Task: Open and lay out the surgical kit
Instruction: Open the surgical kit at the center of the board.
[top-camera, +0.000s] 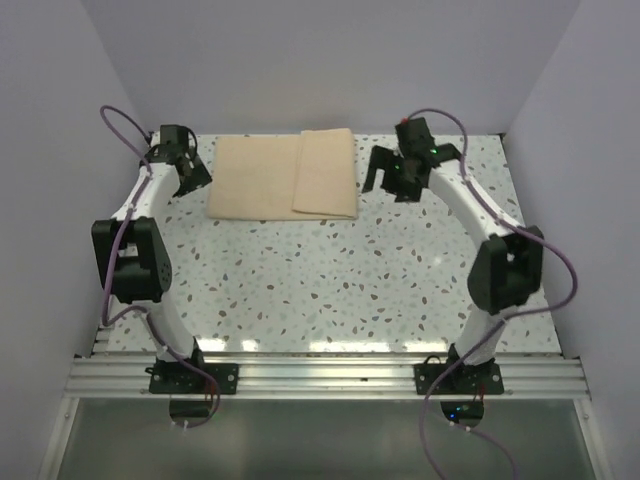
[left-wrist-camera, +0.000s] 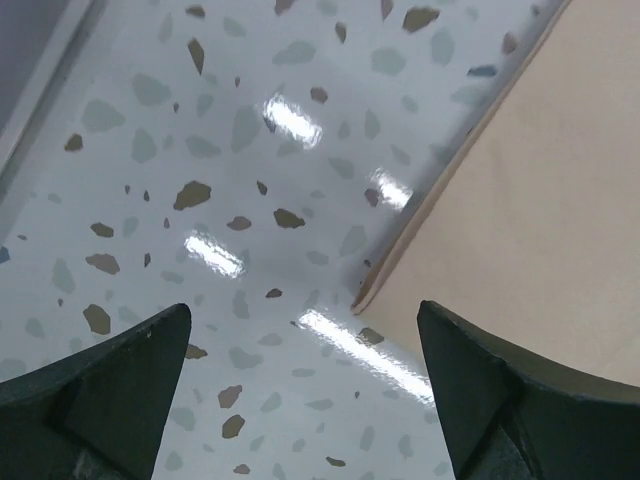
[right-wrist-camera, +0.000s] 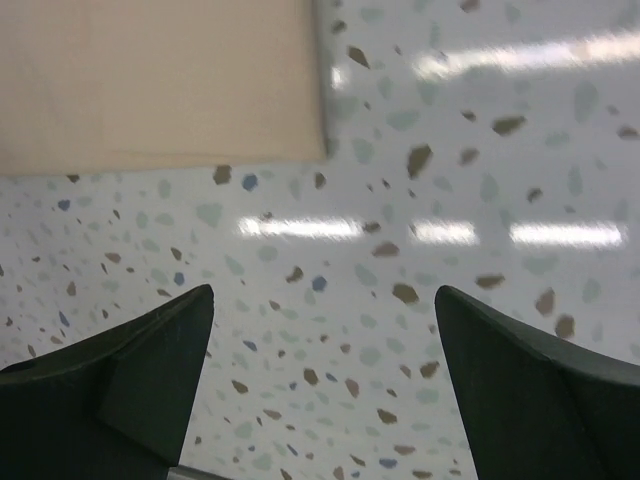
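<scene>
The surgical kit (top-camera: 285, 175) lies at the back of the table as a flat beige cloth wrap, with one flap folded over its right part (top-camera: 327, 172). No tray or instruments show. My left gripper (top-camera: 192, 176) stands open just left of the wrap's left edge (left-wrist-camera: 540, 200), nothing between its fingers. To the right of the wrap, my right gripper (top-camera: 387, 181) is open above bare table, and the wrap's corner (right-wrist-camera: 160, 80) shows at the upper left of the right wrist view.
The speckled terrazzo tabletop (top-camera: 330, 280) stretches from the wrap to the metal rail (top-camera: 330, 375) where the arm bases are bolted. Pale walls close in the left, back and right sides.
</scene>
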